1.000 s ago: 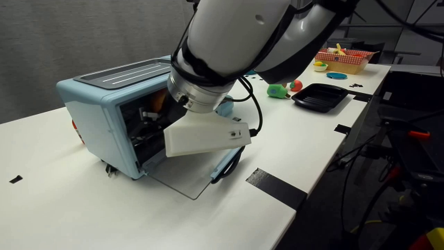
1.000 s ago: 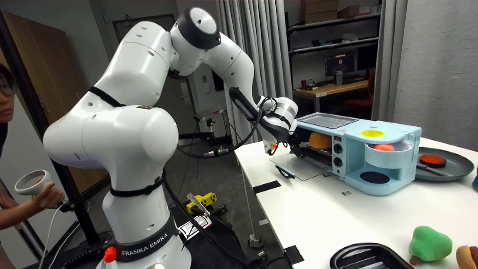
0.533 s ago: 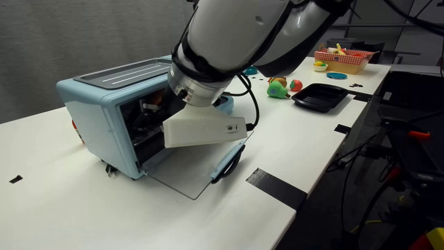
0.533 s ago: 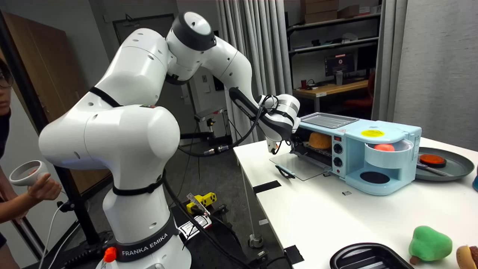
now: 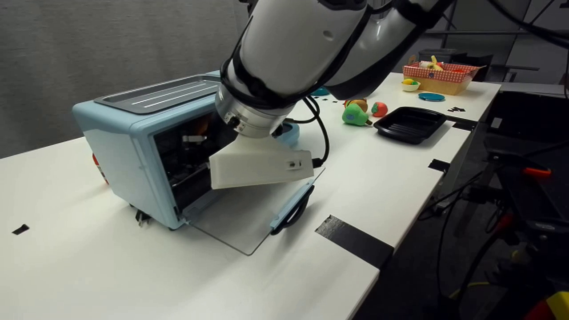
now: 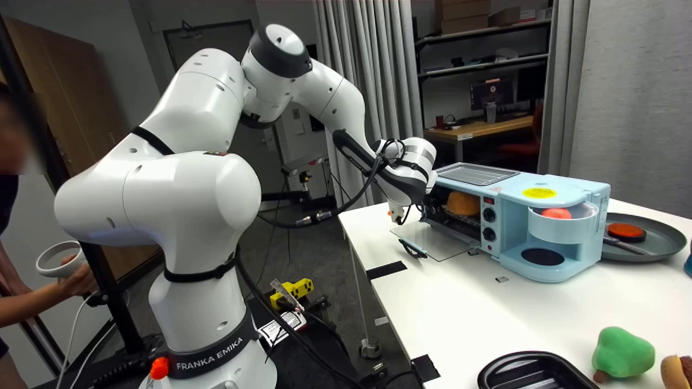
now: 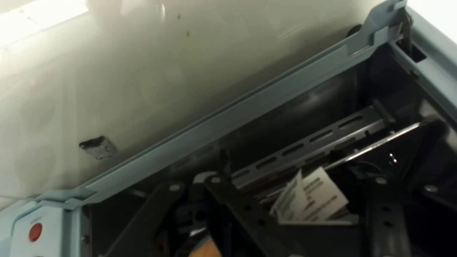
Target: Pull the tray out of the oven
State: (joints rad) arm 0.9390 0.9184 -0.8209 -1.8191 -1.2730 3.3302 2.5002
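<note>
The light-blue oven (image 5: pixel 113 155) stands on the table with its glass door (image 5: pixel 238 218) folded down; it also shows in an exterior view (image 6: pixel 551 186). The tray, a silver wire rack (image 6: pixel 469 219), is inside, below a brown bread-like item (image 6: pixel 463 203). In the wrist view a shiny bar of the rack (image 7: pixel 375 144) runs diagonally through the dark interior. My gripper (image 7: pixel 291 167) reaches into the oven, fingers wide apart, with the rack bar running between and behind them. Whether the fingertips touch the rack is not clear. The gripper's fingers are mostly in shadow in both exterior views (image 5: pixel 191 153).
The door handle (image 5: pixel 293 211) lies low in front of the oven, under my wrist housing (image 5: pixel 262 166). A grey pan (image 6: pixel 470 173) sits on the oven top. A black dish (image 5: pixel 411 124), a green toy pear (image 5: pixel 355 115) and a basket (image 5: pixel 440 79) are farther along the table.
My wrist and its white housing have shifted a little toward the oven. The elbow has dropped. The gripper stays inside the oven. The oven and rack look unmoved.
</note>
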